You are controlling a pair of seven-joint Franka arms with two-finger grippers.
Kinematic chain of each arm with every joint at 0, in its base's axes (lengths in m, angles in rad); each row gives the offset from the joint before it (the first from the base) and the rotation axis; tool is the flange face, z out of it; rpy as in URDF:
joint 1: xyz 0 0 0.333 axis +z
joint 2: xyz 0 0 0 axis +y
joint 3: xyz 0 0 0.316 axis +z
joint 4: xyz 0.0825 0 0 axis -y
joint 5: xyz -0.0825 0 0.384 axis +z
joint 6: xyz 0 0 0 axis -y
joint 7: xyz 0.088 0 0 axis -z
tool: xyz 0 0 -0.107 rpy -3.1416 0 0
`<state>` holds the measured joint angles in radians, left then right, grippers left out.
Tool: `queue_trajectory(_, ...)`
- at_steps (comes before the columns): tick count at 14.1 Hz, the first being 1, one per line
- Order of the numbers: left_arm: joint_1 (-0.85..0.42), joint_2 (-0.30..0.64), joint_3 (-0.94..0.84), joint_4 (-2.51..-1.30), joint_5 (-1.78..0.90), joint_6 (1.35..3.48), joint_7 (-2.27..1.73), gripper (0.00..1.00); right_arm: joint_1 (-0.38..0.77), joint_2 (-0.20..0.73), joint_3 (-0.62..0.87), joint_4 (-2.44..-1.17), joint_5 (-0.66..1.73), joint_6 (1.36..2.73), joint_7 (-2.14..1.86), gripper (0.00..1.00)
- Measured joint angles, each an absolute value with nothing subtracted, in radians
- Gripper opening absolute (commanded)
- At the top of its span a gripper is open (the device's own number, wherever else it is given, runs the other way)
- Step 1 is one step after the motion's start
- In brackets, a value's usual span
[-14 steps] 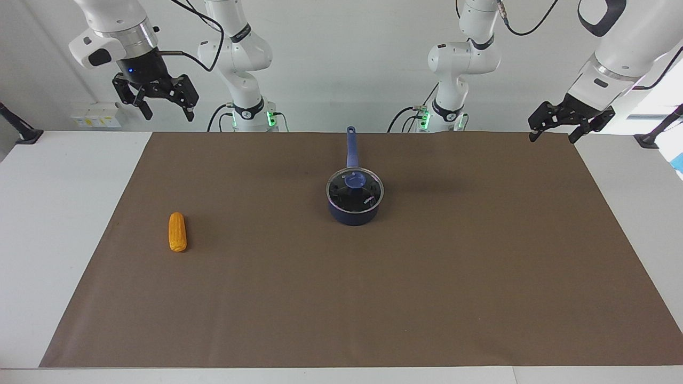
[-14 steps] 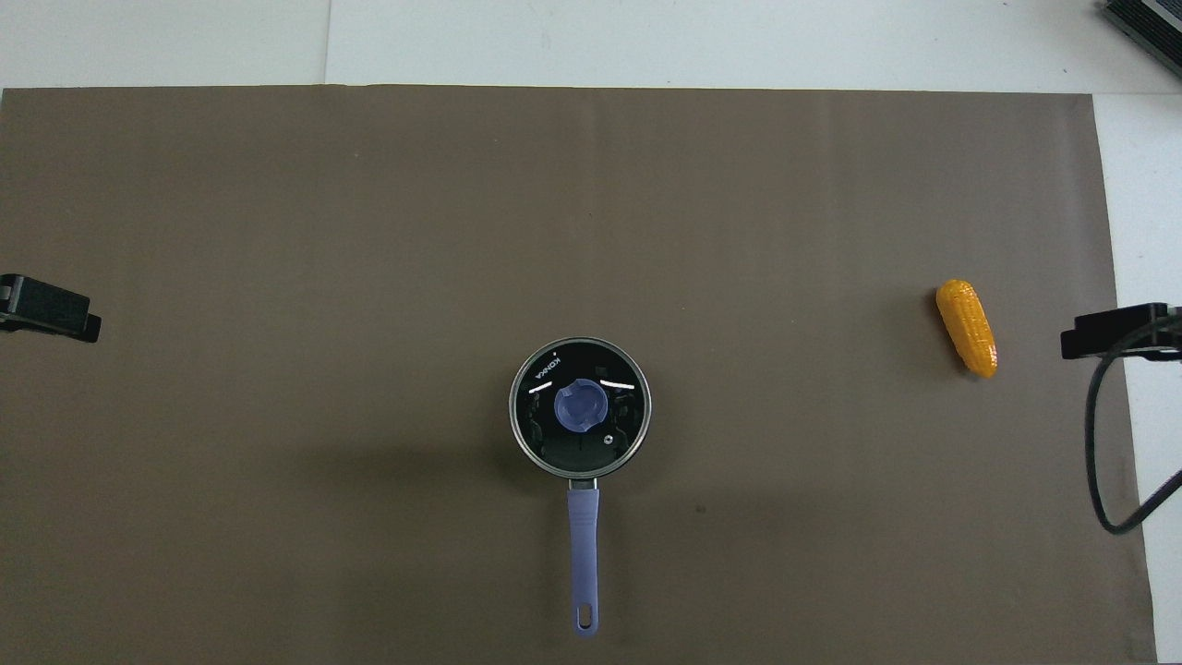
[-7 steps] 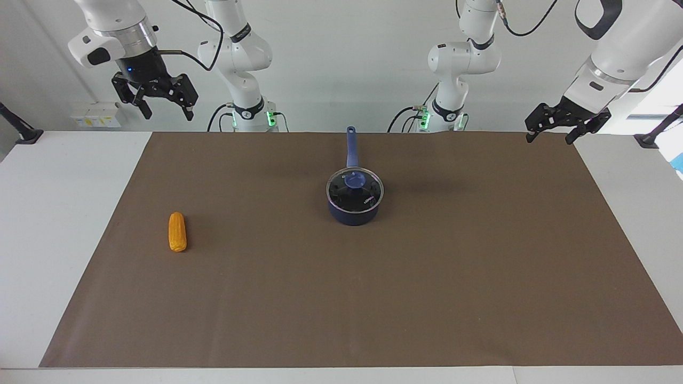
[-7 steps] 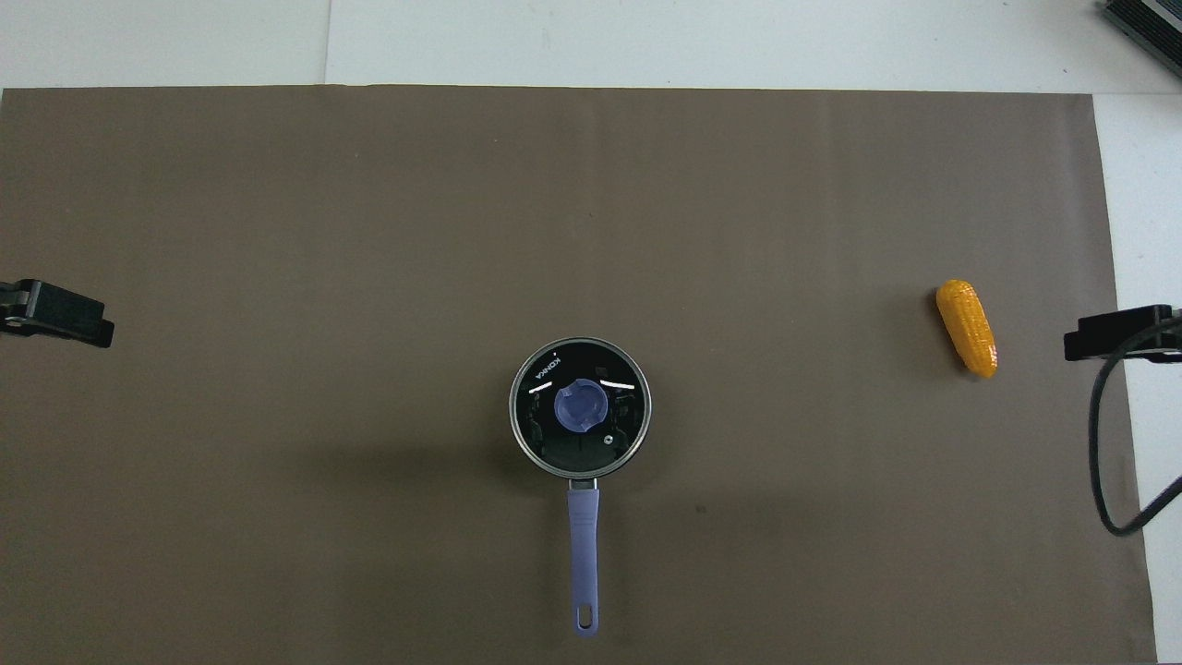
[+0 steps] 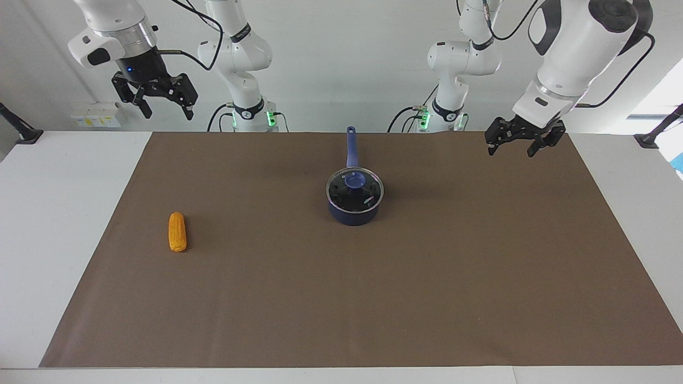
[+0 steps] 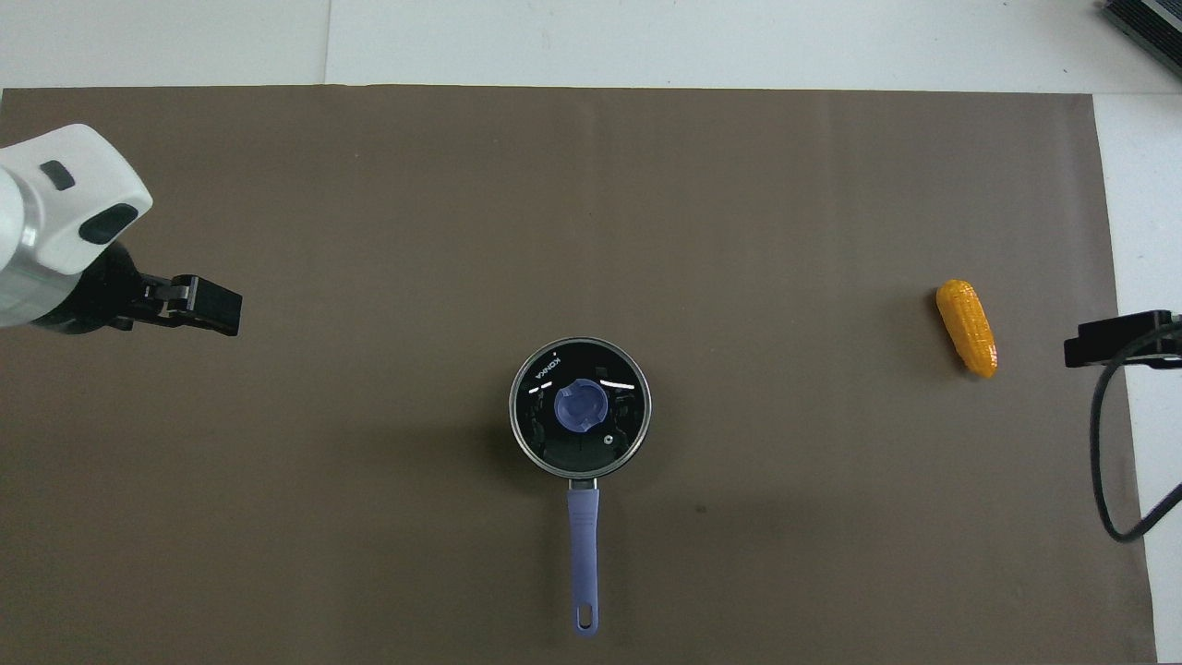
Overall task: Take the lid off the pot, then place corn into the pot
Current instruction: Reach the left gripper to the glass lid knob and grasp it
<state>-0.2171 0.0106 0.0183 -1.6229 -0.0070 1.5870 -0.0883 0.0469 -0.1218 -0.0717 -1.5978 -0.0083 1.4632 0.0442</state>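
Note:
The dark blue pot (image 5: pixel 352 216) (image 6: pixel 583 545) stands in the middle of the brown mat, its long handle pointing toward the robots. The glass lid (image 5: pixel 365 195) (image 6: pixel 552 445) with its blue knob sits on the pot. The yellow-orange corn (image 5: pixel 177 232) (image 6: pixel 966 328) lies on the mat toward the right arm's end. My left gripper (image 5: pixel 511 153) (image 6: pixel 220 309) hangs open and empty in the air over the mat, toward the left arm's end, well apart from the pot. My right gripper (image 5: pixel 168 114) (image 6: pixel 1108 339) waits open and empty, raised by the right arm's end.
The brown mat (image 5: pixel 373 298) covers most of the white table (image 5: pixel 58 213). A black cable (image 6: pixel 1099 443) loops down from the right arm beside the corn. A dark object (image 6: pixel 1145 28) sits at the table's farthest corner on the right arm's end.
My left arm has swung inward from the table's end and now hangs over the mat, closer to the pot. The right gripper, pot, lid and corn have stayed put.

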Motion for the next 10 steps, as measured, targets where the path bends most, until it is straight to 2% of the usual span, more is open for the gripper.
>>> queue_trajectory(5,-0.360,0.016,0.015,-1.646,-0.007,1.650,-0.276,1.00,0.045,-0.126,-0.074,-1.626,-0.008,1.461,0.044,1.00)
queue_trajectory(10,-0.496,0.058,0.013,-1.654,-0.008,1.732,-0.475,1.00,-0.023,-0.126,-0.082,-1.746,-0.008,1.565,0.023,1.00)
